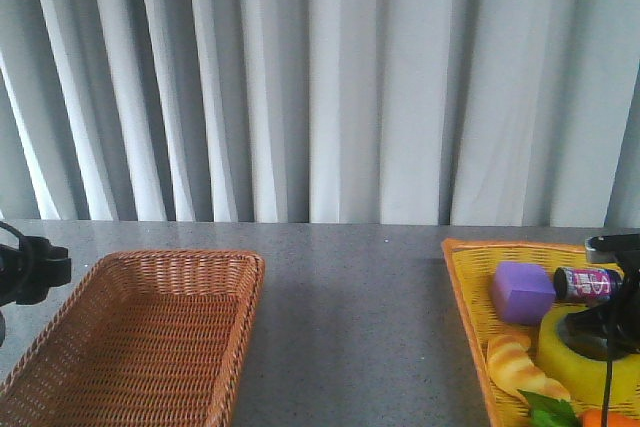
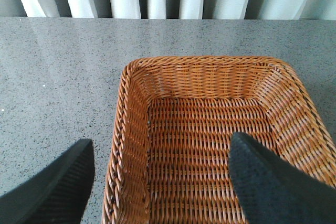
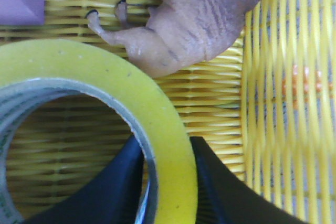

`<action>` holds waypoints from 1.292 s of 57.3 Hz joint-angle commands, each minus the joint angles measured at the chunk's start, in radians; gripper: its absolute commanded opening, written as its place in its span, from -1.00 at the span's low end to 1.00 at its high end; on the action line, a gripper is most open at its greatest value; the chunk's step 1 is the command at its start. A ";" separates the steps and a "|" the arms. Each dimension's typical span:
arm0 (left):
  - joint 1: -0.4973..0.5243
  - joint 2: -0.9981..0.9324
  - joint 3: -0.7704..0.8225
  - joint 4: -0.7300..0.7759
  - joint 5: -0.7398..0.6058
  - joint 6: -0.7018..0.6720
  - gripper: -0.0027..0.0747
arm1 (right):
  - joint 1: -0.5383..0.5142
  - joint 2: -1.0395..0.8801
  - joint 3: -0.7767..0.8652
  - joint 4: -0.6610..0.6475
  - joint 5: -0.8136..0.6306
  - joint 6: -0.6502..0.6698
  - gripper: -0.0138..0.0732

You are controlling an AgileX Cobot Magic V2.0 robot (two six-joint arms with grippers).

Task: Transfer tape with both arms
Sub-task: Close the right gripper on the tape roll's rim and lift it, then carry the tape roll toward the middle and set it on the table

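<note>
Right gripper [image 3: 168, 182] clenched across the tape [image 3: 105, 93] wall, in the yellow tray [image 1: 465, 287] at 4 o'clock. Left gripper [image 2: 163, 182] released. Risk: thin-wall pinch slips on lifting.

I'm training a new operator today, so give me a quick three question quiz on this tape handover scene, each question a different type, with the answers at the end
1. True or false: the right gripper has one finger inside the core of the tape and one outside its wall.
2. Multiple choice: the tape lies in A) the brown wicker basket, B) the yellow basket, C) on the bare table.
3. Fill in: the left gripper hangs open above the ____ wicker basket.

Key: 1 true; 2 B; 3 brown.
</note>
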 commanded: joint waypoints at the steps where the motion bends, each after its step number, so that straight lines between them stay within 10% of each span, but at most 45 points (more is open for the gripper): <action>1: -0.005 -0.025 -0.033 -0.003 -0.065 0.000 0.42 | -0.009 -0.056 -0.064 -0.026 -0.041 -0.005 -0.71; 30: -0.005 -0.025 -0.033 -0.001 -0.063 0.000 0.42 | 0.179 -0.125 -0.470 0.129 0.124 -0.188 -0.66; 53: -0.005 -0.025 -0.033 -0.001 -0.049 0.000 0.42 | 0.487 0.011 -0.477 0.150 0.205 -0.262 -0.62; 74: -0.005 -0.025 -0.033 -0.001 -0.031 0.000 0.42 | 0.517 0.151 -0.477 0.158 0.268 -0.236 -0.50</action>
